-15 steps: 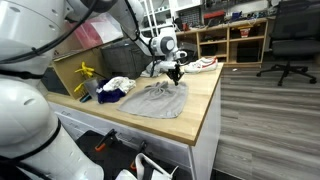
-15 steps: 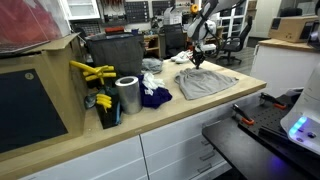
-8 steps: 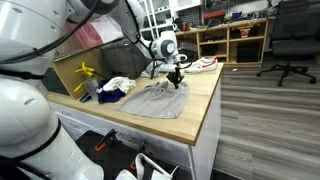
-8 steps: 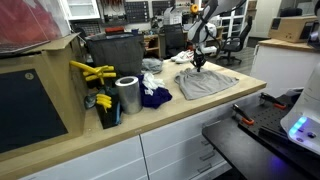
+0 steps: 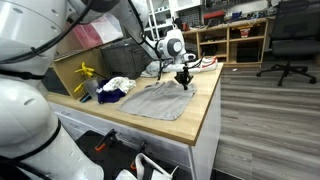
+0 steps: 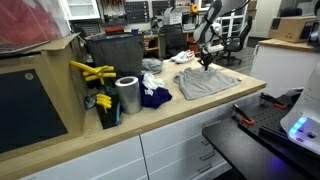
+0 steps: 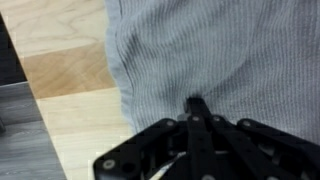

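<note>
A grey cloth (image 5: 160, 100) lies spread on the wooden counter (image 5: 208, 112); it also shows in an exterior view (image 6: 208, 84) and fills the wrist view (image 7: 220, 50). My gripper (image 5: 185, 82) stands over the cloth's far edge near the counter's corner, fingers pointing down; it also shows in an exterior view (image 6: 206, 62). In the wrist view my gripper (image 7: 195, 105) has its jaws pressed together, with the tips pinching a small crease of the cloth. Bare wood (image 7: 70, 70) shows to the left of the cloth.
A dark blue cloth (image 6: 155, 97), a silver can (image 6: 127, 95), yellow tools (image 6: 90, 72) and a black bin (image 6: 115, 55) stand at the counter's other end. A white garment (image 5: 120, 84) lies by the blue one. An office chair (image 5: 290, 45) stands on the floor beyond.
My gripper has moved toward the counter's corner with the cloth's edge in it. The cloth, bunched up before, now lies flatter and more stretched out.
</note>
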Robot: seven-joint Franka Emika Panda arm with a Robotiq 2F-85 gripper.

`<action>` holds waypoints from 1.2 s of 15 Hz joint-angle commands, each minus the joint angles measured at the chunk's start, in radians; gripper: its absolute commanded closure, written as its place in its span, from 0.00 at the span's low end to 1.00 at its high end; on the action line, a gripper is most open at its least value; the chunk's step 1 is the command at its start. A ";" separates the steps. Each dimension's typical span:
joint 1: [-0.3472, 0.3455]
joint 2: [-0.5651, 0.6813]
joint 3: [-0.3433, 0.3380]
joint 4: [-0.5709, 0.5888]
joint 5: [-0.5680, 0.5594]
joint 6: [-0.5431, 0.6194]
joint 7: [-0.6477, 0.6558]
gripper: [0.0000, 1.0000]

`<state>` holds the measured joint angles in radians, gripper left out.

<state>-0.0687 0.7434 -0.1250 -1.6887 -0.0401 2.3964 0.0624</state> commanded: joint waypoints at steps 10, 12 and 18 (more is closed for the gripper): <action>0.038 -0.133 0.074 -0.093 0.025 0.055 -0.006 1.00; 0.034 -0.136 0.107 -0.104 0.053 0.051 -0.013 1.00; 0.039 -0.115 0.174 -0.118 0.130 0.046 -0.017 0.98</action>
<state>-0.0300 0.6450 0.0267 -1.7799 0.0485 2.4464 0.0623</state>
